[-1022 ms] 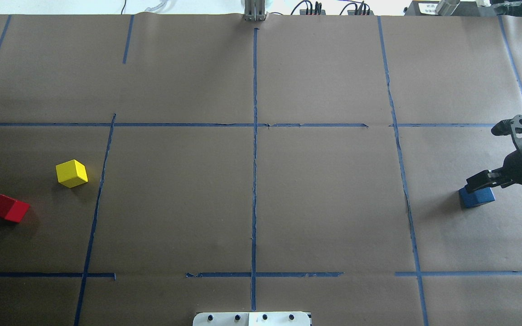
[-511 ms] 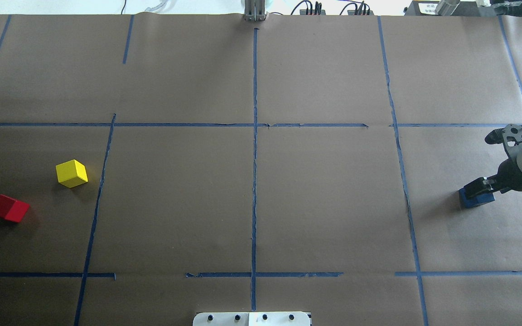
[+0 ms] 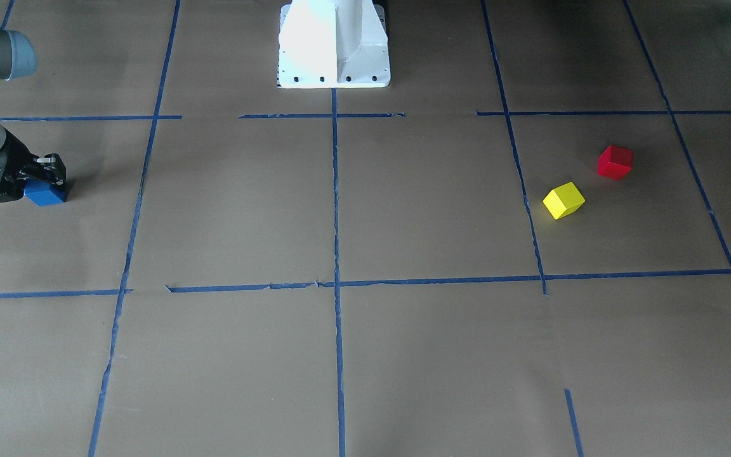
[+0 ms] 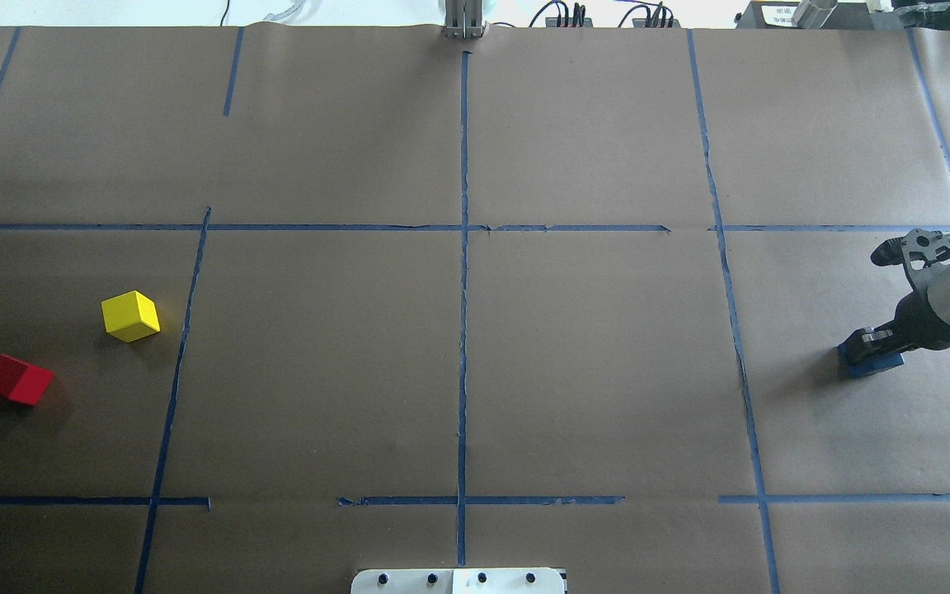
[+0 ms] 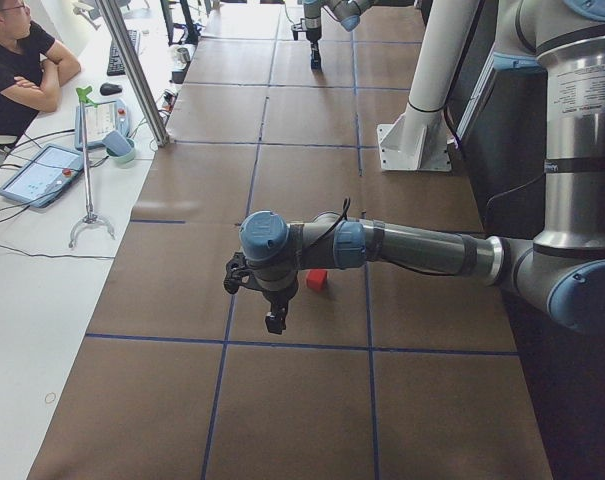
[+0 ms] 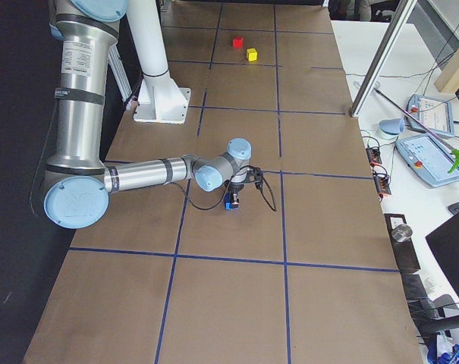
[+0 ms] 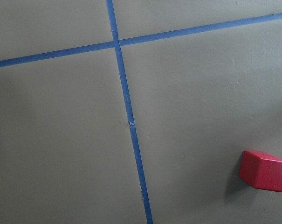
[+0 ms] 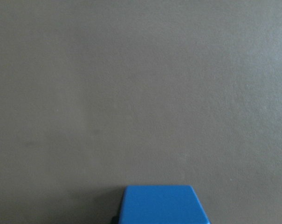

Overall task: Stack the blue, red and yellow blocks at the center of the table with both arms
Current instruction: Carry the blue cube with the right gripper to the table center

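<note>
Between the fingers of the right gripper (image 4: 871,348) sat the blue block (image 3: 44,193), resting down and not yet lifted. The jaws were closing in on two of its sides, not yet clamped on it as far as the overhead and front views showed. That wrist's camera caught only the block's top at its lower edge and no fingers. The table centre (image 4: 524,355) lay well away from this gripper, toward the other arm, and nothing was stacked yet. The left gripper (image 5: 274,322) hovered well above the table with the red block (image 7: 263,170) near it and the yellow block (image 4: 130,316) a little beyond. Only the side view showed this gripper, so I could not tell whether its fingers were apart or together. The likeliest trouble, in my judgement, was a grip set off the block's middle. That could let the cube twist or slip out on the lift or over the long carry inward. At the centre, equal small cubes leave little margin, so a skewed release could topple the stack. Two arms converging there could also foul each other. The blocks bore no markings. A strip of lettering ran down the right arm (image 6: 77,72), too small to read, and its big joint cap (image 6: 76,203) carried a mark resembling "UR".
</note>
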{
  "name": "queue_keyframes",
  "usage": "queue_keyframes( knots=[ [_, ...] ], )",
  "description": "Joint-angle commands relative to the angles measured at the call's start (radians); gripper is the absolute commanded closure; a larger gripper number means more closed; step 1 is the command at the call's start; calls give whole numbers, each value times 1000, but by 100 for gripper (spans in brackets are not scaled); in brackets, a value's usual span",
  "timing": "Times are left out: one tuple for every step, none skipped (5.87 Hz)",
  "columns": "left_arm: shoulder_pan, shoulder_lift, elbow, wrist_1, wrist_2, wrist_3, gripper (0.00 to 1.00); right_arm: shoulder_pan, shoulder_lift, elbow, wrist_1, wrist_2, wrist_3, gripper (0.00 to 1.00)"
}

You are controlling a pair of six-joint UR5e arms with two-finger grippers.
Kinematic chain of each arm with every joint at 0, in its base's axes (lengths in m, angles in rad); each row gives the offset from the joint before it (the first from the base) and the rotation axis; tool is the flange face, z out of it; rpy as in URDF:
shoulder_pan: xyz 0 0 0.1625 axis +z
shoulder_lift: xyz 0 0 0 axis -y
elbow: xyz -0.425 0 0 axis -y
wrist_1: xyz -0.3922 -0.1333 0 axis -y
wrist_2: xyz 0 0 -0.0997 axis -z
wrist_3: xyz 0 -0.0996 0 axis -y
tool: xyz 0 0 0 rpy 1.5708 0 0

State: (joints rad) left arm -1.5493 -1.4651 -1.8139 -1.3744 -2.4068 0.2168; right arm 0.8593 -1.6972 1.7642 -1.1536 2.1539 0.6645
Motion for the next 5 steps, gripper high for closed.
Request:
queue_keyframes(
  knots=[
    [-2, 2, -7, 0, 0, 1, 0, -9, 77, 59, -14, 11, 50, 100],
    [-2, 3, -21, 0, 0, 1, 0, -41, 211, 57, -35, 14, 166, 100],
    [-2, 5, -24, 0, 0, 1, 0, -86, 387, 54, -172, 12, 273, 100],
    [-2, 5, -28, 0, 0, 1, 0, -152, 579, 6, -308, -26, 381, 100],
    [-2, 6, -33, -2, 0, 4, 0, -190, 728, -105, -320, -54, 515, 100]
  ],
)
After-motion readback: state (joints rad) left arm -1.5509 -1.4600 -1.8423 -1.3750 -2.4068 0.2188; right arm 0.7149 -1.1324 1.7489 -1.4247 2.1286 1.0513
